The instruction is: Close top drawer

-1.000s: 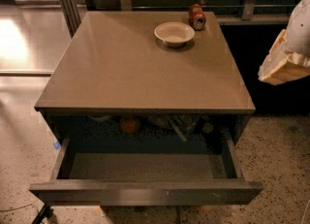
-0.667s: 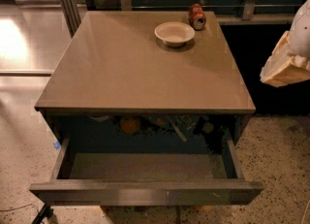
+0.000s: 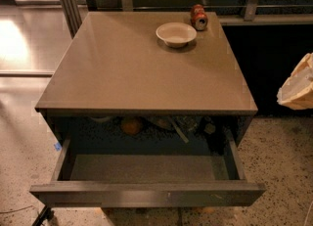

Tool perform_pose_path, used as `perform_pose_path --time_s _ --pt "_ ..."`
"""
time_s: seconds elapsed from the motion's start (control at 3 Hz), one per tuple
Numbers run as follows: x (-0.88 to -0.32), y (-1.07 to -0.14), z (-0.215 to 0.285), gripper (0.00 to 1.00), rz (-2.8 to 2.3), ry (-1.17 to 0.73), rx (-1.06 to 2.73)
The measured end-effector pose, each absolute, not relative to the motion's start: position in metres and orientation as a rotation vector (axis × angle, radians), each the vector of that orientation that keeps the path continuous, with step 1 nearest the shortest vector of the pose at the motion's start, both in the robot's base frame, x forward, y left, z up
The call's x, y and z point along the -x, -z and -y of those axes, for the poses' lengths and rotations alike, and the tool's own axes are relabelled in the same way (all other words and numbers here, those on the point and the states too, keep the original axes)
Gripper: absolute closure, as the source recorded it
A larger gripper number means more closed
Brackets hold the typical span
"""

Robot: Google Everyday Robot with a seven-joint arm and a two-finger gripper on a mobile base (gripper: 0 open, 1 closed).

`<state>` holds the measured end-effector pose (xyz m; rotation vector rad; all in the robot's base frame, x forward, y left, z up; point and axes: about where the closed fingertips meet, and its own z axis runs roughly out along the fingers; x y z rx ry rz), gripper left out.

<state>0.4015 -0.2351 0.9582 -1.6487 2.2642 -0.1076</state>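
The top drawer point(image 3: 146, 193) of the grey cabinet stands pulled far out toward me. Its dark flat front is at the bottom of the camera view and its floor point(image 3: 146, 167) is bare. Several small items, one of them orange point(image 3: 132, 125), lie at the back under the cabinet top. My gripper point(image 3: 298, 89) shows as a pale tan and white shape at the right edge. It hangs in the air to the right of the cabinet, apart from the drawer and higher than its front.
The cabinet top point(image 3: 137, 68) carries a white bowl point(image 3: 176, 34) and a red can lying on its side point(image 3: 198, 16) at the far edge. A dark wall and a rail run behind. Speckled floor point(image 3: 279, 161) lies to the right and a shiny floor to the left.
My gripper has moved down and a little to the right, further toward the frame edge. The drawer, bowl and can have not moved.
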Motion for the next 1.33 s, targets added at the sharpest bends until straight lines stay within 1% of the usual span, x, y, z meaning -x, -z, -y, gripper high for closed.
perform_pose_path --time_s 0.67,1.0,1.33 --pt "-0.357 -0.912 0.257 1.00 -2.342 0.070 1.657" --pt "-0.360 -0.910 0.257 1.00 -2.347 0.063 1.655" --pt "-0.350 -0.887 0.255 1.00 -2.383 -0.014 1.651"
